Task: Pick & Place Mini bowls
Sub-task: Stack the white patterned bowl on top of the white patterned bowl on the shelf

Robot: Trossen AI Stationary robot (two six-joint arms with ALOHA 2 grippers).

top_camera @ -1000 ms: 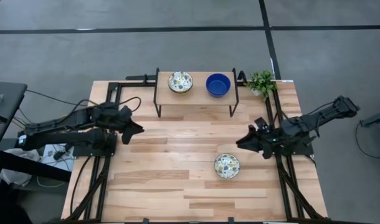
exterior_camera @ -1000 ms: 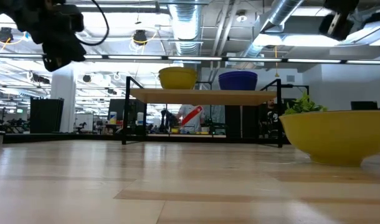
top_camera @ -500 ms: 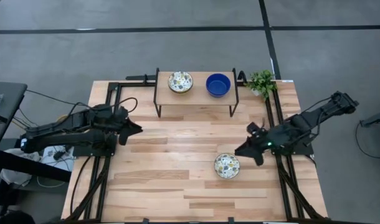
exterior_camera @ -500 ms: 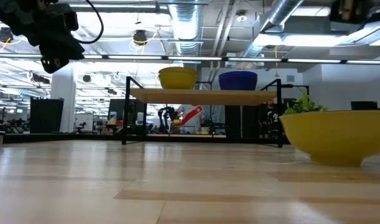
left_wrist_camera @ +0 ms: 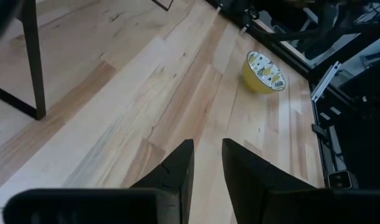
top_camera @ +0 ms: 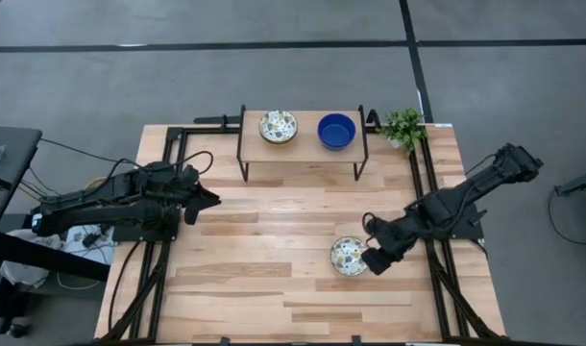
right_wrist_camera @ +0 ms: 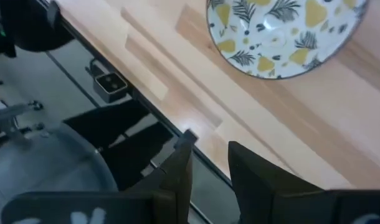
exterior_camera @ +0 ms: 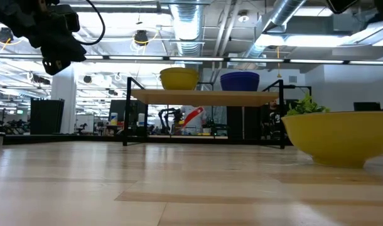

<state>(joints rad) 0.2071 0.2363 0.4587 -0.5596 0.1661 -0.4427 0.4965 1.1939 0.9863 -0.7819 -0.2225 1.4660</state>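
Wooden table [top_camera: 274,279], high view: right gripper [top_camera: 374,258] just beside floral mini bowl [top_camera: 350,256]; left gripper [top_camera: 208,200] waits at left side. Floral bowl [top_camera: 279,126] & blue bowl [top_camera: 336,132] on shelf [top_camera: 303,146]. Wrist views: both grippers' fingers slightly apart, holding nothing; bowl near right one.
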